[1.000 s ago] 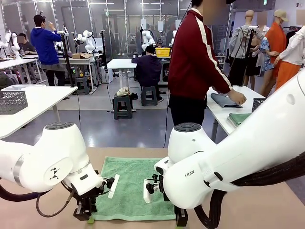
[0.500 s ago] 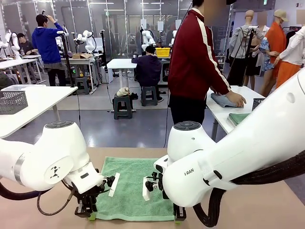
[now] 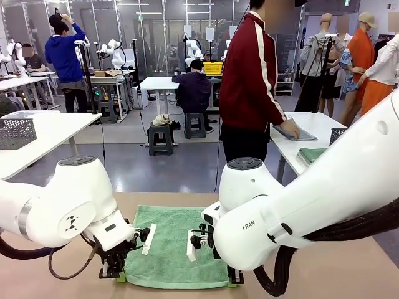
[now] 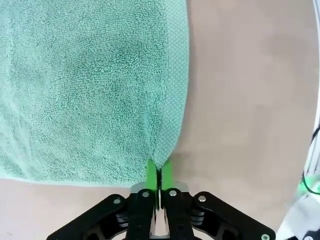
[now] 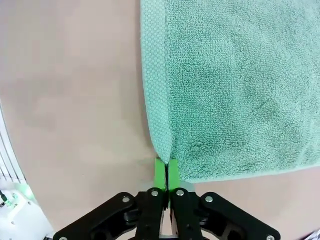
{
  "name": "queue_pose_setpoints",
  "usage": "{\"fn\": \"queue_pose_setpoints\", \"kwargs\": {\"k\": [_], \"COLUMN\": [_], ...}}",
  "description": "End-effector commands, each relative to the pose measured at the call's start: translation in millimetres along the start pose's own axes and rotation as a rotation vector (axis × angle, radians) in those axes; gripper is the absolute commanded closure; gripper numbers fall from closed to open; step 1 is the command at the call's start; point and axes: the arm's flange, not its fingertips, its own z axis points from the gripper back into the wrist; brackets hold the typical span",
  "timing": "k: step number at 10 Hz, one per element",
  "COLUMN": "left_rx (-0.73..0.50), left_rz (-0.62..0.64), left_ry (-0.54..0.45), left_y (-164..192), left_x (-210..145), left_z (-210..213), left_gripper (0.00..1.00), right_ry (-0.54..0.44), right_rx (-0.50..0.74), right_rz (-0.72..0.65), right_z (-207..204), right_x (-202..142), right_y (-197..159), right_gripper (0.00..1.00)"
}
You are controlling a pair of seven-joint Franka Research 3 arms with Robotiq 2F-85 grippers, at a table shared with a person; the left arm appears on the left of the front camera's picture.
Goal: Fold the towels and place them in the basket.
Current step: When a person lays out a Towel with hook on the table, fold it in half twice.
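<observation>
A sea-green towel (image 3: 174, 243) lies flat on the tan table in front of me. My left gripper (image 3: 118, 274) is shut on its near left corner, and the left wrist view shows the green pads (image 4: 151, 172) pinching the towel's (image 4: 85, 85) hem. My right gripper (image 3: 234, 280) is shut on the near right corner; its pads (image 5: 173, 170) clamp the towel (image 5: 240, 85) edge. On a white side table at right, a person's hand presses a grey-blue towel (image 3: 288, 132), with another green towel (image 3: 312, 154) beside it. A dark lattice basket (image 3: 337, 134) peeks out there.
A second dark lattice basket (image 3: 15, 132) stands on a white table at far left. The person in a dark red jacket (image 3: 249, 75) stands beyond the table's far edge. Bare tan tabletop (image 4: 250, 100) lies on both sides of the towel.
Both grippers have closed onto the towel's near corners. The person's hand has slid across the grey-blue towel.
</observation>
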Motion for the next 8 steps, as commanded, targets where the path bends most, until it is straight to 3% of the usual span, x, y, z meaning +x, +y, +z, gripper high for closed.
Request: {"fn": "queue_pose_setpoints", "kwargs": {"k": [1, 8], "left_rx": [0.023, 0.001], "left_rz": [0.015, 0.001], "left_ry": [0.018, -0.001], "left_y": [2.0, 0.2], "left_x": [2.2, 0.2], "left_z": [4.5, 0.6], "left_gripper": [1.00, 1.00], "right_ry": [0.031, 0.004], "right_rx": [-0.019, -0.002], "right_rz": [-0.010, 0.004], "right_z": [2.2, 0.3], "right_x": [-2.1, 0.0], "right_y": [3.6, 0.1], "right_gripper": [1.00, 1.00]}}
